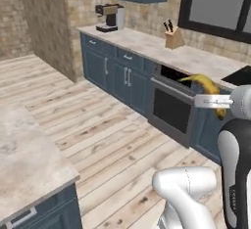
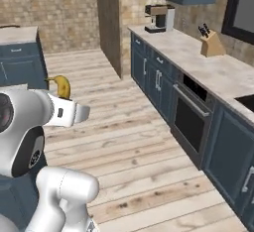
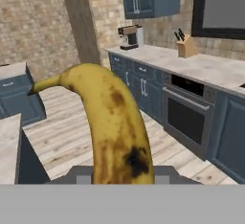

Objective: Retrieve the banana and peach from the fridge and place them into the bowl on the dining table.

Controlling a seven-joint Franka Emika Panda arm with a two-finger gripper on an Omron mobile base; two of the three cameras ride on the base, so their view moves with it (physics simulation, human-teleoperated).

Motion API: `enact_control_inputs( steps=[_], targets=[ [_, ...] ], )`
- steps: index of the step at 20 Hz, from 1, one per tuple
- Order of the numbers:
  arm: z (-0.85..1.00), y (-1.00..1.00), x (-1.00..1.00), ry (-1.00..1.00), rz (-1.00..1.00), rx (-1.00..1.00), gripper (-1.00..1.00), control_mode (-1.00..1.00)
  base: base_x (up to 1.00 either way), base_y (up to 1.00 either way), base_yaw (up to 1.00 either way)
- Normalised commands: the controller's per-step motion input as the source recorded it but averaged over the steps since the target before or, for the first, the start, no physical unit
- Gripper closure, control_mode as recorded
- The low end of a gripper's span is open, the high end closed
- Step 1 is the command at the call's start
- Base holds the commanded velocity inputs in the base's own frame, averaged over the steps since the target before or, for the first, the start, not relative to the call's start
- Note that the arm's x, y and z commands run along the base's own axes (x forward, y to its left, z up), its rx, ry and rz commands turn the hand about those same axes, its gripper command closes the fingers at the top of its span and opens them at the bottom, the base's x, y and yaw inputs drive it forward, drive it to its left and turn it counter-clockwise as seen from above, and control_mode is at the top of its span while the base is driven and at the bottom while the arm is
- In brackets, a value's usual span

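Observation:
My gripper (image 3: 122,179) is shut on the banana (image 3: 112,122), a curved yellow fruit with brown spots whose stem end arcs up and to the left in the hand view. From the left base view, the banana (image 1: 202,82) sticks out above the white hand (image 1: 217,101) at the right. The right base view has the banana (image 2: 62,85) poking up behind the hand at the left. The peach, the fridge and the bowl are out of view. A marbled counter corner (image 1: 22,167) lies at lower left; I cannot tell whether it is the dining table.
A long counter (image 1: 147,44) on blue-grey cabinets runs along the far wall, with a coffee machine (image 1: 111,17), a knife block (image 1: 173,38) and a built-in oven (image 1: 171,108). Wooden floor (image 1: 98,135) lies open between. A stone-tiled wall juts out at the counter's far end.

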Motion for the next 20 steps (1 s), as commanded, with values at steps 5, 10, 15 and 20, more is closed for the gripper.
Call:
enact_control_inputs(
  steps=[5,10,15,20],
  targets=[
    [0.0,0.0,0.0,0.0,0.0,0.0,1.0,1.0,1.0,-0.2,0.45],
    [0.0,0.0,0.0,0.0,0.0,0.0,1.0,1.0,1.0,-0.49,0.22],
    [0.0,0.0,0.0,0.0,0.0,0.0,1.0,1.0,1.0,-0.51,0.2],
    [0.0,0.0,0.0,0.0,0.0,0.0,1.0,1.0,1.0,-0.05,0.25]
  ],
)
